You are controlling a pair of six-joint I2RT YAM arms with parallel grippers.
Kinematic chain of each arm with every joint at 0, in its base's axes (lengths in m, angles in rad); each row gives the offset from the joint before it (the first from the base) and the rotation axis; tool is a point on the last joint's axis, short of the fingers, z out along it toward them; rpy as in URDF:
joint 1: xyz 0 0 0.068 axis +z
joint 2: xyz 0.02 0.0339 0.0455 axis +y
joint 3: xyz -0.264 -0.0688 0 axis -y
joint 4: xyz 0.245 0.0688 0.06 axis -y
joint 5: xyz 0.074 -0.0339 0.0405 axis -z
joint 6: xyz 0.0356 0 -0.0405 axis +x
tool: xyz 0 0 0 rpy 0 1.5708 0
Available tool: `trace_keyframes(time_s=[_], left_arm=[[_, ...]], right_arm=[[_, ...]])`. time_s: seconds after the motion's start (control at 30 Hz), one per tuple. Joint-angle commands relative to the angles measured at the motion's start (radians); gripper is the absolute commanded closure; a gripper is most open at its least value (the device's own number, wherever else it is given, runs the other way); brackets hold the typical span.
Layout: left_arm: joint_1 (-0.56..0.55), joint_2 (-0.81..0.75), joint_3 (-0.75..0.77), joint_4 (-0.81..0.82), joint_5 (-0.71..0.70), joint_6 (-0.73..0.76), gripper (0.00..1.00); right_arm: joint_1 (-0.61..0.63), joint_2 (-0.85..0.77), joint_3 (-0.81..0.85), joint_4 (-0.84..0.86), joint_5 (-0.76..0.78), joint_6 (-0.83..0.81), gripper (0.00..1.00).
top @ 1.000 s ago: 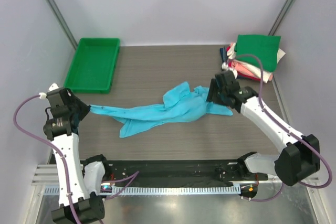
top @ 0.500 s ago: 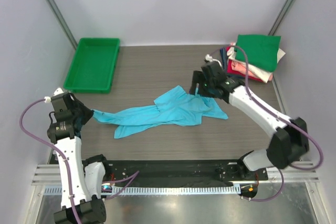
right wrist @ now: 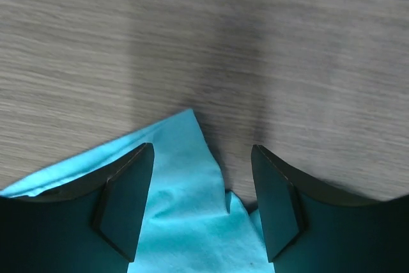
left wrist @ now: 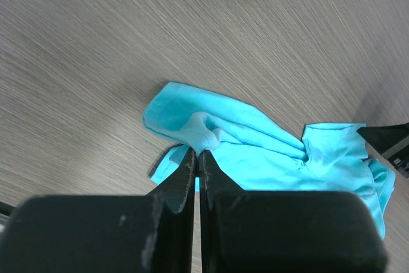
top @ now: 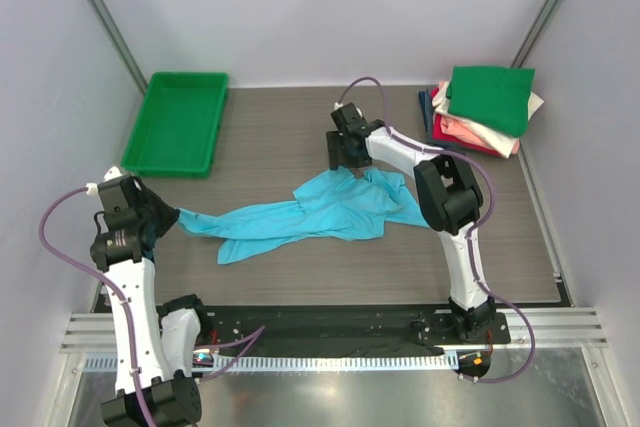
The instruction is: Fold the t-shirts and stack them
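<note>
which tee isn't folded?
The turquoise t-shirt, crumpled mid-table, one end pinched in the left gripper. The rest lie folded in the far-right stack, green t-shirt on top.

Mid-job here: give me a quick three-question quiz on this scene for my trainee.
1. True or false: the left gripper is shut on an end of the turquoise t-shirt.
2. Which colour tops the folded stack? A red, B green, C navy.
3. Fill in: the right gripper, over the shirt's far corner, is ___.
Key: 1 true; 2 B; 3 open.
</note>
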Motion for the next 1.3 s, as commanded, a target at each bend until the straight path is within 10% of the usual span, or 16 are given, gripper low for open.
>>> trace_keyframes(time_s=[0.0, 0.4, 0.57, 0.93, 1.27], left_arm=[[0.002, 0.000, -0.002, 0.044, 0.023, 0.012, 1.00], [0.002, -0.005, -0.004, 0.045, 0.023, 0.012, 1.00], [0.002, -0.010, -0.004, 0.047, 0.007, 0.010, 1.00], [0.003, -0.019, 0.116, 0.022, -0.001, -0.021, 1.00], [0.003, 0.085, 0.557, -0.032, 0.075, 0.024, 1.00]], right_arm=[[0.001, 0.014, 0.074, 0.000, 0.010, -0.043, 0.32], [0.021, 0.067, 0.016, 0.006, -0.071, -0.035, 0.50], [0.021, 0.077, 0.034, 0.002, -0.109, -0.036, 0.99], [0.036, -0.440, -0.055, -0.003, -0.159, -0.016, 0.99], [0.053, -1.033, -0.053, -0.001, -0.243, -0.088, 0.99]])
